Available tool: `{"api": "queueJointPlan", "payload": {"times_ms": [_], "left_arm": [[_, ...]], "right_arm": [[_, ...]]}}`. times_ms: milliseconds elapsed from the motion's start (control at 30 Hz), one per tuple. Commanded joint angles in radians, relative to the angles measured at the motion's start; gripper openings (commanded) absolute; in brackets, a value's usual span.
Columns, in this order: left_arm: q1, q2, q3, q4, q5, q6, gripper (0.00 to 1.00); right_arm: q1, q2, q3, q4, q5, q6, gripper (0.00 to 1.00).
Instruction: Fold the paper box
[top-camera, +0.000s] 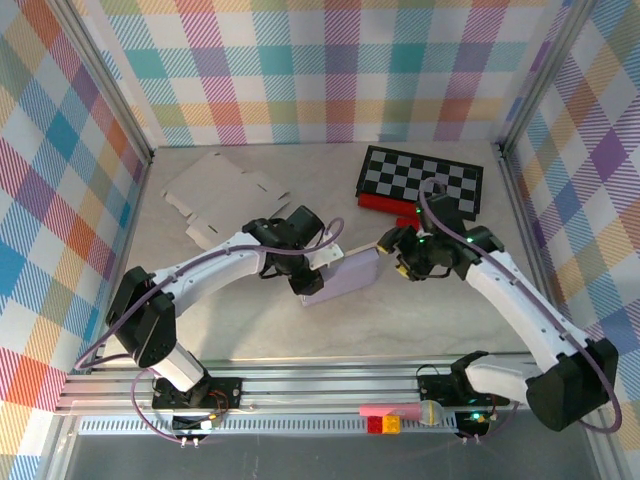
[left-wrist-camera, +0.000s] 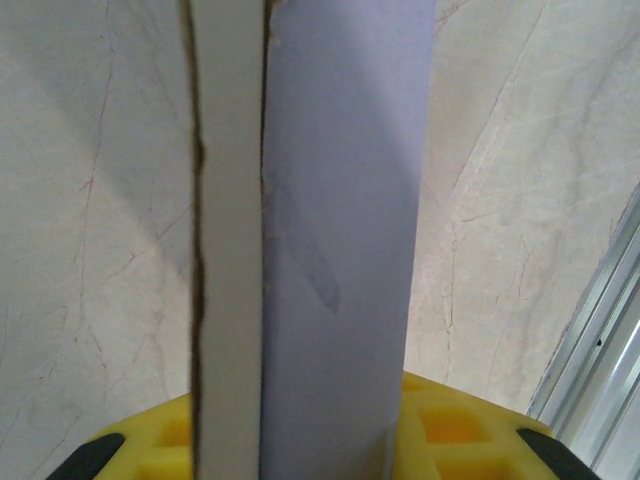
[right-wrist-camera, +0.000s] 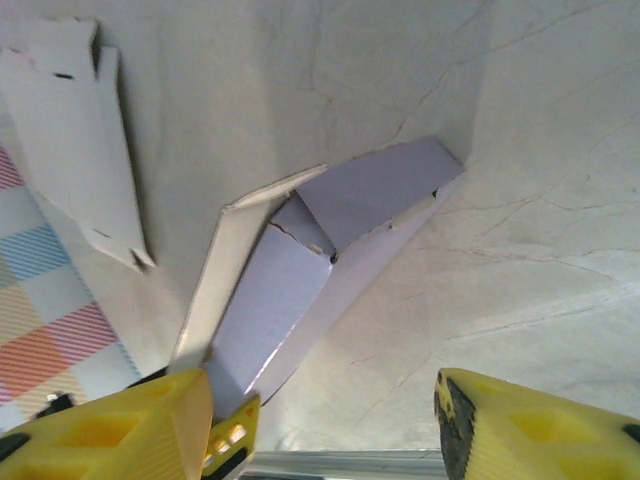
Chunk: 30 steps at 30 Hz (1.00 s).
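Observation:
The paper box (top-camera: 345, 275) is a lavender, partly folded carton in the middle of the table, with a white flap standing off one side. My left gripper (top-camera: 312, 272) is shut on its left end. In the left wrist view the lavender panel (left-wrist-camera: 345, 200) and the white flap (left-wrist-camera: 230, 260) run up between the yellow fingers (left-wrist-camera: 455, 430). My right gripper (top-camera: 402, 256) stands open just off the box's right end. In the right wrist view the box (right-wrist-camera: 290, 290) lies ahead and to the left of the open gripper (right-wrist-camera: 325, 430), whose left finger (right-wrist-camera: 120, 430) is beside the box's near corner.
A flat white carton blank (top-camera: 215, 195) lies at the back left, also seen as the blank (right-wrist-camera: 70, 130) from the right wrist. A folded checkerboard (top-camera: 422, 180) with a red piece (top-camera: 385, 205) lies at the back right. The aluminium rail (top-camera: 320, 385) runs along the near edge.

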Motion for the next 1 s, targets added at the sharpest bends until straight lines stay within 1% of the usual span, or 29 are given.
{"api": "queueJointPlan", "payload": {"times_ms": [0,67,167,233,400,533,733,867,967], "left_arm": [[0.006,0.032,0.043,-0.064,-0.023,-0.03,0.23],[0.008,0.045,0.05,-0.063,-0.022,-0.031,0.24],[0.007,0.046,0.043,-0.04,-0.019,-0.035,0.24],[0.007,0.047,0.044,-0.034,-0.016,-0.037,0.25],[0.007,0.042,0.038,-0.027,-0.016,-0.036,0.27],[0.007,0.04,0.034,-0.022,-0.013,-0.037,0.31],[0.007,0.026,0.023,-0.004,-0.018,-0.046,0.38],[0.009,0.018,0.011,0.013,-0.016,-0.054,0.39],[0.007,0.014,0.005,0.023,-0.012,-0.056,0.37]], "right_arm": [[0.052,0.044,0.021,0.06,0.105,0.063,0.6],[0.069,0.066,0.027,0.047,0.108,0.078,0.6],[0.071,0.087,-0.016,0.1,0.067,0.104,0.55],[0.072,0.105,-0.025,0.121,0.054,0.115,0.54],[0.072,0.148,-0.016,0.154,0.075,0.116,0.53],[0.073,0.197,-0.03,0.148,0.051,0.128,0.49],[0.072,0.221,-0.068,0.122,0.037,0.152,0.39],[0.073,0.219,-0.053,0.097,0.042,0.155,0.32],[0.073,0.217,-0.043,0.089,0.041,0.149,0.31]]}}
